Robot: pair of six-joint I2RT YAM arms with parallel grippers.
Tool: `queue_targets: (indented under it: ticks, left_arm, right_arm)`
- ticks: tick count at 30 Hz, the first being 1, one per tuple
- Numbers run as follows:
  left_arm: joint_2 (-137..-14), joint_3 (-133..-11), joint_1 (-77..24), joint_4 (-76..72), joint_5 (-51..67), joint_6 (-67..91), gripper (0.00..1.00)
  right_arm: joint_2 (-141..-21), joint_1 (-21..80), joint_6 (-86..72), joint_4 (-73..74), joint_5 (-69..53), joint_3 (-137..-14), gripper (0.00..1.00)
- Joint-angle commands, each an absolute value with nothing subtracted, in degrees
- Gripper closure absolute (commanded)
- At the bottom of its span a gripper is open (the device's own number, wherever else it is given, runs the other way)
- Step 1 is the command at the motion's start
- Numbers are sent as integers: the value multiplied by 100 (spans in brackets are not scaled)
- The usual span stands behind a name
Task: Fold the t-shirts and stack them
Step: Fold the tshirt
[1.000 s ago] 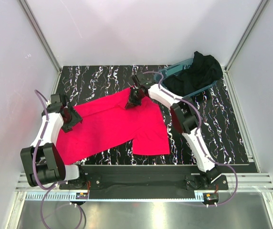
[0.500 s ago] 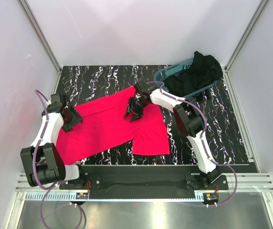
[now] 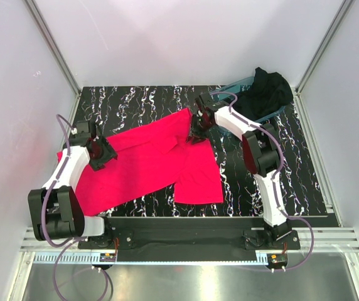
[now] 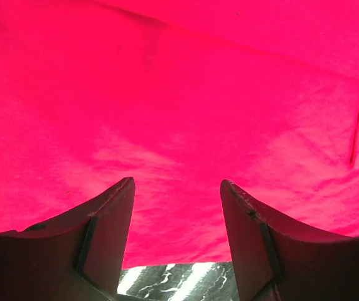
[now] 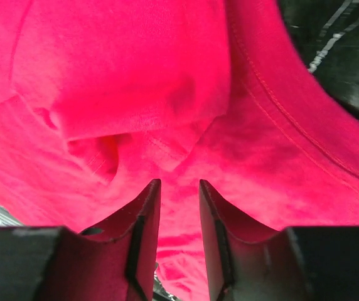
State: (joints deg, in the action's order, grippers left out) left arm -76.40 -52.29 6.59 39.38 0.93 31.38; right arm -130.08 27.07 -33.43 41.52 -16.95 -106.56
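Observation:
The pinkish-red t-shirt (image 3: 148, 164) lies spread on the black marbled table (image 3: 135, 103), its upper part rumpled. In the teal tub (image 3: 225, 95) at the back right, the black t-shirt (image 3: 268, 89) sits bunched. My left gripper (image 3: 101, 154) hovers at the red shirt's left part; its jaws (image 4: 176, 188) are open wide over the shirt's hem, nothing between them. My right gripper (image 3: 198, 128) is down on the shirt's upper right corner. Its jaws (image 5: 179, 188) stand a narrow gap apart with red cloth showing in the gap and a puckered fold (image 5: 123, 94) just ahead.
White walls and metal posts close in the table at the back and sides. The tub takes up the back right corner. Bare marbled table (image 3: 280, 175) shows to the right of the red shirt and along the back.
My right gripper moved right, its jaws opened then narrowed, and the shirt's upper corner shifted with it. The left gripper slid a little right onto the shirt.

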Motion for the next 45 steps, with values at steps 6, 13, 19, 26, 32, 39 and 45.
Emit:
queue_targets:
  ticks: [6, 13, 19, 26, 32, 39, 45]
  left_arm:
    - [-7761, -5572, 554, 3805, 114, 3234, 38]
    - [-7752, -5502, 545, 3806, 70, 3199, 38]
    - [-7752, -5520, 545, 3806, 79, 3182, 38]
    - [-7743, -5441, 545, 3753, 105, 3182, 38]
    - [-7761, -5502, 545, 3805, 97, 3155, 38]
    - [-7682, -5458, 536, 3815, 53, 3120, 38]
    - [-7682, -5379, 545, 3727, 105, 3164, 38]
  right_arm:
    - [-13342, 2830, -3489, 3709, -1731, -10854, 60]
    - [-13456, 2821, -3621, 3621, -1758, -10977, 67]
    - [-13457, 2830, -3630, 3876, -1714, -11057, 68]
    - [-13341, 2821, -3568, 3911, -1740, -11021, 66]
    - [-13430, 2821, -3805, 3788, -1732, -10899, 78]
    - [-13280, 2813, -2982, 4955, -1108, -11732, 94]
    - [-13166, 2795, -2374, 5634, -809, -11874, 100]
